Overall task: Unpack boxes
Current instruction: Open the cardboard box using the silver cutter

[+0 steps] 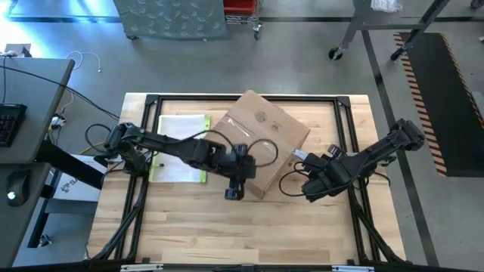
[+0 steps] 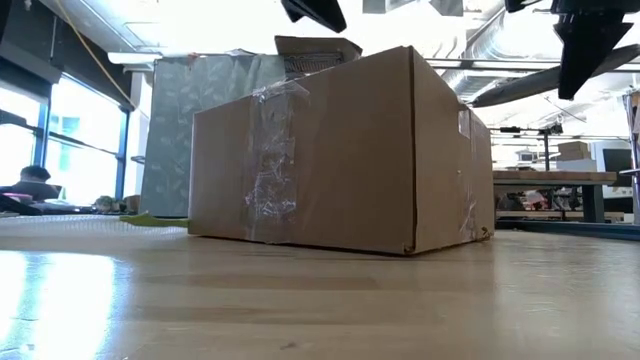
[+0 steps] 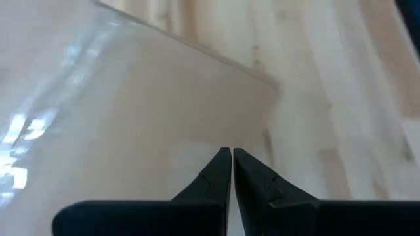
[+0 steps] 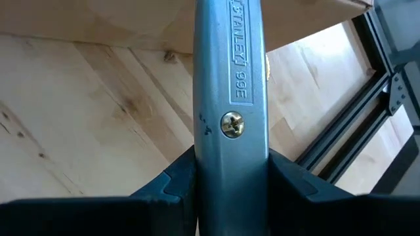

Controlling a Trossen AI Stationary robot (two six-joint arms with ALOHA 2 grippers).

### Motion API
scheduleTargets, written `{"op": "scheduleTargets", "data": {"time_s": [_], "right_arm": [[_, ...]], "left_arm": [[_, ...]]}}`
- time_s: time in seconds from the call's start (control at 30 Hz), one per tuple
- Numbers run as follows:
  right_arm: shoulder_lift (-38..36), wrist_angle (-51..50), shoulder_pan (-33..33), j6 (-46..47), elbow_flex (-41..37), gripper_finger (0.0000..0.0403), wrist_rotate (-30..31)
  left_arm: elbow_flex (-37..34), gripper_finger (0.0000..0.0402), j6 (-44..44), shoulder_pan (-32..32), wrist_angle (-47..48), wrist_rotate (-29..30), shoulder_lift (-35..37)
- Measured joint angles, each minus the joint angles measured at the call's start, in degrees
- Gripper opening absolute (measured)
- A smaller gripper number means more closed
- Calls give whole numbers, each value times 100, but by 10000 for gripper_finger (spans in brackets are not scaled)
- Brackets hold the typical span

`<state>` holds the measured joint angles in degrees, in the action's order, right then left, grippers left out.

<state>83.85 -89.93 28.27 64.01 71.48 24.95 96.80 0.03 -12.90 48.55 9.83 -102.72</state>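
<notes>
Workshop floor, a grey desk and wheeled racks surrounded your pale wooden table (image 1: 189,234), which carried a black frame along its edges.

Item one: the carton (image 1: 261,140), plain brown corrugated cardboard, sat turned at an angle near the table's middle. Clear tape strips ran down its near face in the low view, and small dark printed symbols showed on its top from above; you could not have read them.

Item two: your left gripper (image 1: 234,190) hung just off the carton's near corner, its arm reaching across the carton's side. Its fingers (image 3: 216,177) were pressed together with nothing between them, and the carton's taped face filled the space just ahead of the tips.

Item three: your right gripper (image 1: 311,189) stood close beside the carton's other near side, apart from it. It was clamped on a grey metal utility knife (image 4: 231,98), the handle rising straight out from between the jaws. Raised lettering on the handle read "STANLEY" and "99E", with a cross-head screw just below the number. The knife ran across the carton's lower edge and out of the top of the right wrist view; you could not tell whether it touched.

Item four: a flat clear sleeve (image 1: 180,147) with a yellow edge lay on the table behind the left arm, beside the carton.
</notes>
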Motion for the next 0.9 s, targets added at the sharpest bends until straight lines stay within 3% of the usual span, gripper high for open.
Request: {"op": "scheduleTargets", "data": {"time_s": [0.53, 0.9], "right_arm": [[-2, -17, 77, 7, -287, 104, 146], [-3, 271, 76, -557, -212, 104, 160]], "left_arm": [[-624, 0, -345, -305, -336, 275, -17], [-635, 0, -298, -285, -839, 291, -17]]}}
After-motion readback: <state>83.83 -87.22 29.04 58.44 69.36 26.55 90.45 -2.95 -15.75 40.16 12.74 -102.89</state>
